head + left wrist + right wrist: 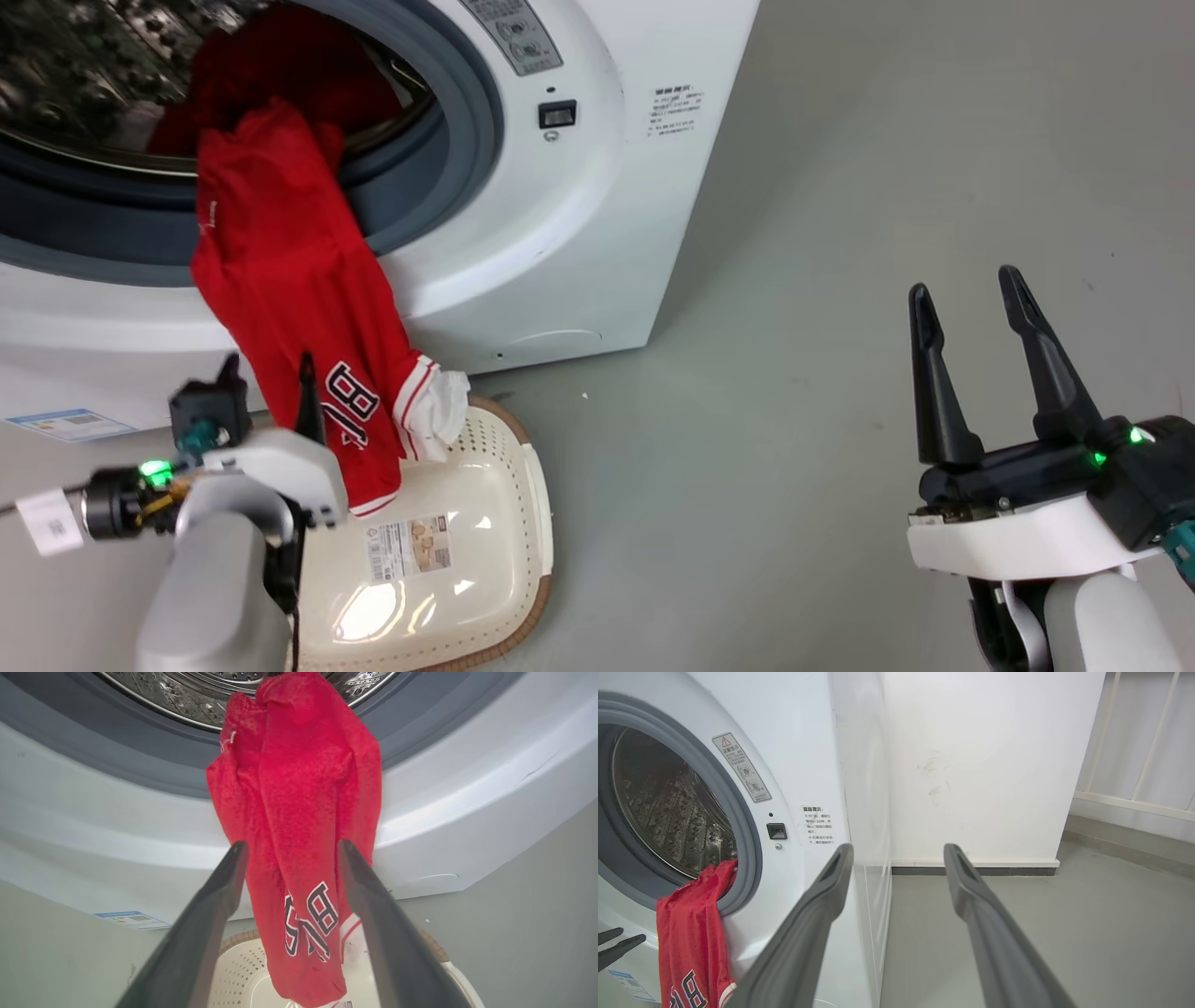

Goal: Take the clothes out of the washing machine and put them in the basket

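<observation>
Clothes here means 1 red jersey (280, 280). Its upper part is bunched inside the drum of the washing machine (579, 233), and the rest hangs over the grey port rim toward 6 o'clock. Its lower end with the lettering dangles into the basket (504, 523), which stands on the floor against the washer front.

Likely risks: the bunched part may snag on the rim when pulled. If the cloth comes free unevenly, it could spill over the basket's 12 o'clock rim, where the white sleeve end lies, onto the floor. The basket also looks light enough for an arm to nudge aside.

The left gripper (292, 847) is spread wide, its 2 fingers on either side of the hanging cloth. I cannot tell whether they touch it, and nothing is clamped. The right gripper (966, 285), at 4 o'clock in the head view, is also wide apart and empty, well away from the washer.
</observation>
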{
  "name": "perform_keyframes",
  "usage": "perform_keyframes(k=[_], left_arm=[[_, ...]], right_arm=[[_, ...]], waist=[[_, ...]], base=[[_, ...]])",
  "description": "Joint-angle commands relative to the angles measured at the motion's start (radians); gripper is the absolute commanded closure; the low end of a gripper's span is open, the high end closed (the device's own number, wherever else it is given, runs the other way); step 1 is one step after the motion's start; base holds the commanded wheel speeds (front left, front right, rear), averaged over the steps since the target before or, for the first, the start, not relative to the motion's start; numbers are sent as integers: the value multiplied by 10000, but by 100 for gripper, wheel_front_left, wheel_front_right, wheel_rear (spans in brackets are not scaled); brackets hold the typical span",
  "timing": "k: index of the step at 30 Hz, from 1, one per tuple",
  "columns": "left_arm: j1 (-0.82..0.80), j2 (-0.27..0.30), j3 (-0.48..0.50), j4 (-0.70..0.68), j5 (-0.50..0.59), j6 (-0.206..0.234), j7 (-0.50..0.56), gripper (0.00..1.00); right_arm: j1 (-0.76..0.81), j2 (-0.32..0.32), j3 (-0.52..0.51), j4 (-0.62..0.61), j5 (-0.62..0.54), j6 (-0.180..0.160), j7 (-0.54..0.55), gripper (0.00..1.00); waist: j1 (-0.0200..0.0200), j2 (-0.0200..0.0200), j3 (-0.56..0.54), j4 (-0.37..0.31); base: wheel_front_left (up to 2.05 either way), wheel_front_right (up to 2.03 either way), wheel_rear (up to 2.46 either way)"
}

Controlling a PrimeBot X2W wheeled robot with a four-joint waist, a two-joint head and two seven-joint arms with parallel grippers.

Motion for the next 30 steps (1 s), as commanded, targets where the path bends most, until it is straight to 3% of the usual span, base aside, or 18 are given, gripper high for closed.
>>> perform_keyframes(k=[1,14,28,30], left_arm=[[-341,89,31,185,44,-32,-26,0],[-2372,737,367,1643,133,27,-27,0],[-3239,977,602,1648,186,58,-30,0],[-3224,940,596,1637,205,33,-45,100]], right_arm=[[-164,-2,13,-38,87,-7,-24,0],[-901,-1,103,-219,291,-7,-24,0],[-1097,-2,66,-275,399,-7,-24,0],[-1090,-1,56,-240,409,-7,-24,0]], waist=[[1,0,243,-153],[1,0,1576,-704],[1,0,2188,-827],[1,0,2165,-801]], base=[[0,0,0],[0,0,0],[0,0,0],[0,0,0]])
